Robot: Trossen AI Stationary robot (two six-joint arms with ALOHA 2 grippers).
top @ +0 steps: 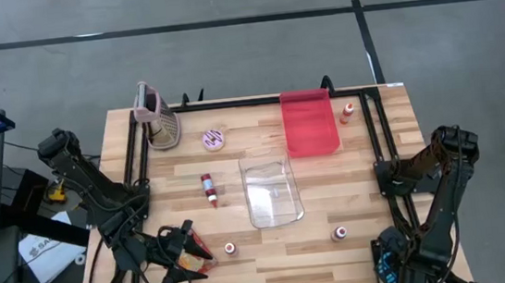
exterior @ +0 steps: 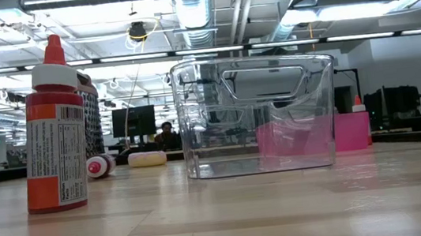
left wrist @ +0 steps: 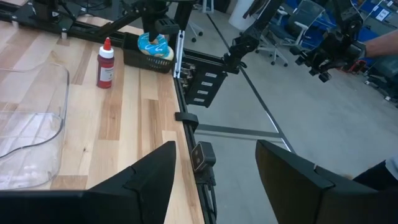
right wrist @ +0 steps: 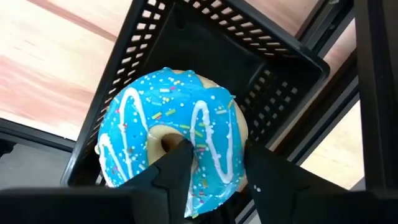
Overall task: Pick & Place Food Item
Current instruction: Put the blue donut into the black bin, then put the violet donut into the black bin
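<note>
the right gripper [right wrist: 211, 171] points straight down into a black basket [right wrist: 205, 37] at the table's near right corner, where we see the task's food item, a blue-iced doughnut [right wrist: 174, 134] with white zigzag icing and sprinkles, lying flat on the basket floor. one finger [right wrist: 177, 168] stands at the doughnut's centre hole and the other just outside its rim, so the ring's wall sits between the jaws; we read them as parted with a visible gap and the icing only lightly touched, not a firm pinch. we judge this straddling pose suits a ring shape, giving the jaws a narrow wall to close on. the left gripper [left wrist: 214, 180] waits past the table's edge near the opposite corner, jaws part open with nothing between them. the clear bin [top: 271, 191] mid-table, well away from both jaws, may be the destination.
</note>
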